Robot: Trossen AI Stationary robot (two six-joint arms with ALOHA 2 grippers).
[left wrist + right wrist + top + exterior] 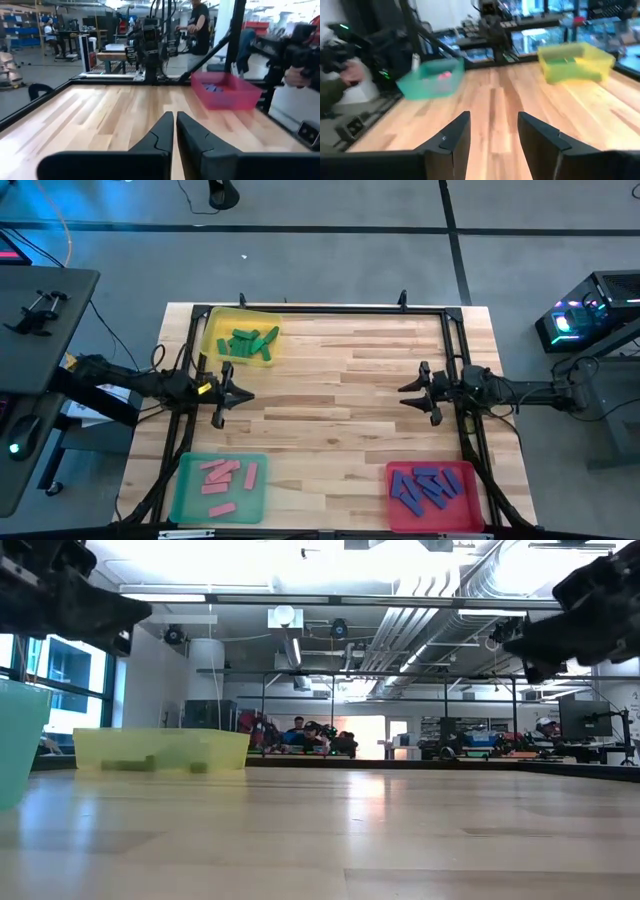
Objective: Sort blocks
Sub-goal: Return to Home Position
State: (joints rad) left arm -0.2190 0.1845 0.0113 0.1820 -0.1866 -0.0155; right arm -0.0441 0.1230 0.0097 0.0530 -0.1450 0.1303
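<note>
Nearest edge: pink blocks in green tray, purple-blue blocks in pink-red tray, one colour each. Middle of desk: left gripper jaws together, right gripper jaws apart, both empty, parked at opposite sides, looks like home pose. Far corner: green blocks in yellow tray.

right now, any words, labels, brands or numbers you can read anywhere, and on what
None can be read in any view.
Yellow patch on the left arm: too small to tell if it bears print.
Yellow tray, green tray, pink-red tray: no marking shows.
</note>
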